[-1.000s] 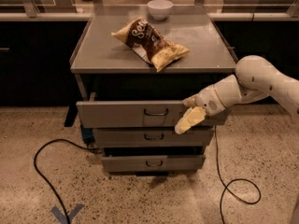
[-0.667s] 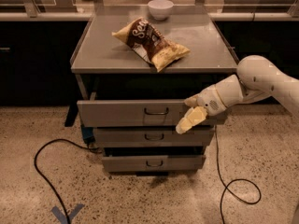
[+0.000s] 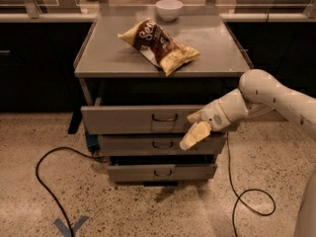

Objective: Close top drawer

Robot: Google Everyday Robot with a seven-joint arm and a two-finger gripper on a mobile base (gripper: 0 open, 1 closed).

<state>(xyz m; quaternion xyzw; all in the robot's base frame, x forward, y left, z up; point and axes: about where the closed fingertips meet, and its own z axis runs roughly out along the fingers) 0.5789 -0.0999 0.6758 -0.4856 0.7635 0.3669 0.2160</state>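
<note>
The top drawer (image 3: 123,120) is a wide grey metal drawer with a small dark wire pull (image 3: 164,117) at its centre. It stands pulled out from the grey cart, further out than the two drawers below. My gripper (image 3: 193,127) is at the right end of the drawer's front, with the cream fingers (image 3: 194,135) spread open and empty. It is touching the front or just ahead of it. The white arm comes in from the right.
Middle drawer (image 3: 158,144) and bottom drawer (image 3: 160,172) sit below, both slightly out. A chip bag (image 3: 158,46) and a white bowl (image 3: 169,9) are on the cart top (image 3: 108,53). Black cables (image 3: 44,181) lie on the floor on the left and on the right (image 3: 252,201).
My gripper has shifted slightly left and down along the top drawer's front. The drawer has not visibly moved.
</note>
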